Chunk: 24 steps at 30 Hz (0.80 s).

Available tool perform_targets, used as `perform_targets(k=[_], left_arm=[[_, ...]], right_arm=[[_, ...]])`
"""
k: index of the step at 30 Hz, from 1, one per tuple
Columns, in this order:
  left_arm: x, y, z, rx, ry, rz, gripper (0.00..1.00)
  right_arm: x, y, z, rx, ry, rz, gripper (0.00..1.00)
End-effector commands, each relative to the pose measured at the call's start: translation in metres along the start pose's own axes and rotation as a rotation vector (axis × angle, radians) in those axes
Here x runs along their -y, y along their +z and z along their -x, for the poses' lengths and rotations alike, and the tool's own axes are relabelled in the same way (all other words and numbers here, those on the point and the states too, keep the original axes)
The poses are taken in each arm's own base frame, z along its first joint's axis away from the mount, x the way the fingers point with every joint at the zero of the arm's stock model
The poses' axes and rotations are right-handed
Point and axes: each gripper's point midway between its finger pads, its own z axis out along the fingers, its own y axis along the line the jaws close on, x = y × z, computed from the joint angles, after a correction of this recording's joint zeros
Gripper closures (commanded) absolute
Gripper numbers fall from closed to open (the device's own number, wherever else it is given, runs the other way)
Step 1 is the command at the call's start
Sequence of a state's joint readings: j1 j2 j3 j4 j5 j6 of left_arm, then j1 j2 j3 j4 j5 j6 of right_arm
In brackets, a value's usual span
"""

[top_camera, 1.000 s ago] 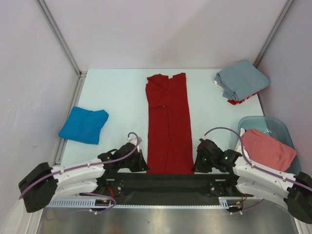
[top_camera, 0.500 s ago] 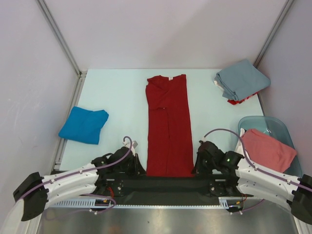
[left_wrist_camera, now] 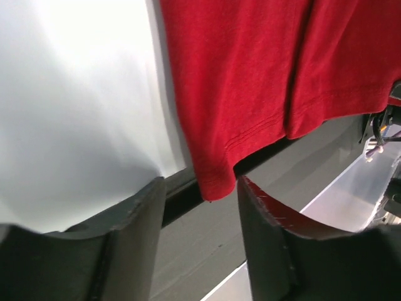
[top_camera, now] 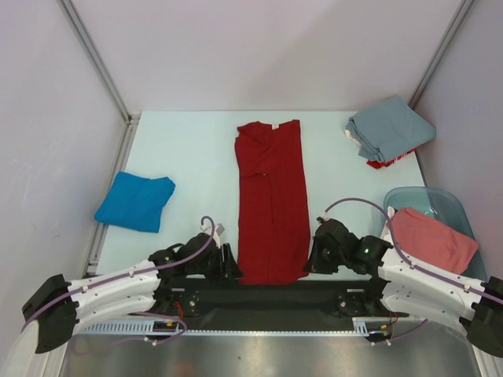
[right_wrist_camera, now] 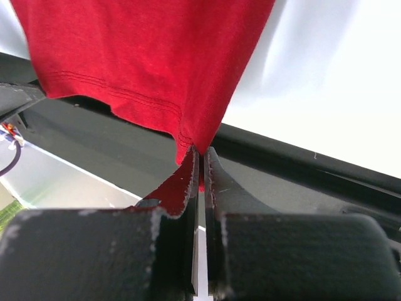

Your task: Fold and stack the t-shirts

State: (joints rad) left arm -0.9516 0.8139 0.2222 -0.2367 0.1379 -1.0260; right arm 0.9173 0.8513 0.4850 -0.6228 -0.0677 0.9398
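The crimson red t-shirt [top_camera: 271, 196] lies as a long narrow strip down the middle of the table, collar at the far end. My right gripper [top_camera: 313, 255] is shut on its near right hem corner, and the right wrist view shows red cloth [right_wrist_camera: 144, 50] pinched between the jaws of the right gripper [right_wrist_camera: 200, 153]. My left gripper [top_camera: 228, 263] is at the near left hem corner. In the left wrist view the left gripper [left_wrist_camera: 200, 186] is open, and the shirt [left_wrist_camera: 250, 75] hangs with its corner between the jaws, ungripped.
A bright blue shirt [top_camera: 135, 201] lies folded at the left. A folded grey-blue shirt [top_camera: 391, 129] tops a small stack at the far right. A salmon-pink shirt [top_camera: 432, 237] lies over a translucent bin [top_camera: 448, 200]. A black strip [top_camera: 259, 294] runs along the near edge.
My left gripper opened at the left hem corner. My right gripper moved slightly away from the near edge, lifting the right hem corner with it.
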Motion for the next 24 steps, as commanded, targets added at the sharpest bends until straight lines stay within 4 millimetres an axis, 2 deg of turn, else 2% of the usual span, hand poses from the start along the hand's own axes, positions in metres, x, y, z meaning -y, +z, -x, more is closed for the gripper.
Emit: perform_targets(k=[1, 2, 7, 8, 10, 11, 12, 13, 18, 22, 24], left_arm=[[-0.001, 0.003, 0.001, 0.019, -0.020, -0.017, 0.48], [-0.001, 0.005, 0.001, 0.018, -0.022, -0.018, 0.52], [0.010, 0.012, 0.002, 0.009, -0.033, -0.065, 0.57], [0.010, 0.014, 0.002, 0.004, -0.034, -0.061, 0.61], [0.012, 0.014, 0.003, 0.003, -0.032, -0.063, 0.74], [0.012, 0.014, 0.003, 0.002, -0.032, -0.062, 0.89], [0.013, 0.013, 0.004, 0.004, -0.030, -0.062, 0.97], [0.012, 0.012, 0.004, 0.008, -0.028, -0.057, 1.00], [0.024, -0.003, 0.014, 0.037, -0.010, -0.063, 1.00], [0.044, -0.011, 0.035, 0.097, 0.004, -0.110, 1.00], [0.054, -0.016, 0.056, 0.145, 0.007, -0.132, 1.00]], right_arm=[[0.003, 0.001, -0.002, 0.009, 0.001, 0.000, 1.00], [0.004, 0.002, -0.002, 0.009, 0.003, 0.000, 1.00], [0.006, 0.006, -0.005, 0.001, 0.015, 0.007, 1.00], [0.006, 0.007, -0.006, 0.001, 0.016, 0.008, 1.00], [0.007, 0.007, -0.007, -0.003, 0.017, 0.006, 1.00], [0.007, 0.007, -0.007, -0.002, 0.018, 0.006, 1.00], [0.007, 0.007, -0.007, -0.002, 0.018, 0.006, 1.00], [0.008, 0.007, -0.007, -0.003, 0.018, 0.004, 1.00], [0.000, -0.001, 0.001, 0.029, 0.000, 0.028, 1.00], [-0.011, -0.011, 0.032, 0.104, -0.025, 0.017, 1.00], [-0.006, -0.011, 0.054, 0.141, -0.002, -0.013, 1.00]])
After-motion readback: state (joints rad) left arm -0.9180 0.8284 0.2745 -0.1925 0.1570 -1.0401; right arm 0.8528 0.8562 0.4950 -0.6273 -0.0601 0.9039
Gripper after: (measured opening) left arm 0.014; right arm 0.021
